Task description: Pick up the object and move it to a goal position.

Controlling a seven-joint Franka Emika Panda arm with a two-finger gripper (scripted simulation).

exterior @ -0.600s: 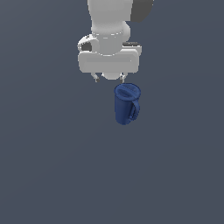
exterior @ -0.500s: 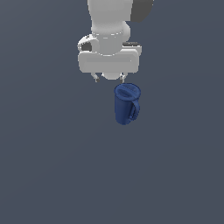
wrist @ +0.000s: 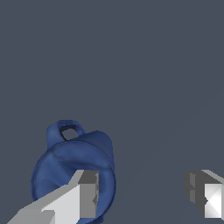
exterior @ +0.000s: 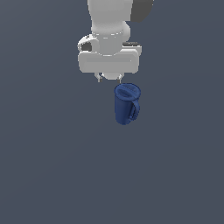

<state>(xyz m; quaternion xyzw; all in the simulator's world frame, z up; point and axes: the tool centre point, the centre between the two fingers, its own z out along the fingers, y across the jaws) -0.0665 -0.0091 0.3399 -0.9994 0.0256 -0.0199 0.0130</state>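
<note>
Gripper [wrist: 148, 197] wide open, empty; pitcher [exterior: 126, 104] upright at lower left of the wrist view, one finger [wrist: 85, 192] over its rim — shift sideways to straddle the body before descending and closing.

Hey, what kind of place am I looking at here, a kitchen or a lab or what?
Most likely a bare simulated test scene, not a real room: a flat grey surface, one blue pitcher, and a white robot gripper above it.

— What's the pitcher [exterior: 126, 104] made of?
— Smooth dark blue, faintly mottled, mild sheen; material unclear.
— And the gripper [wrist: 144, 197]?
— Matt white and grey, plastic-looking, over a flat matt grey floor [exterior: 52, 166].
</note>
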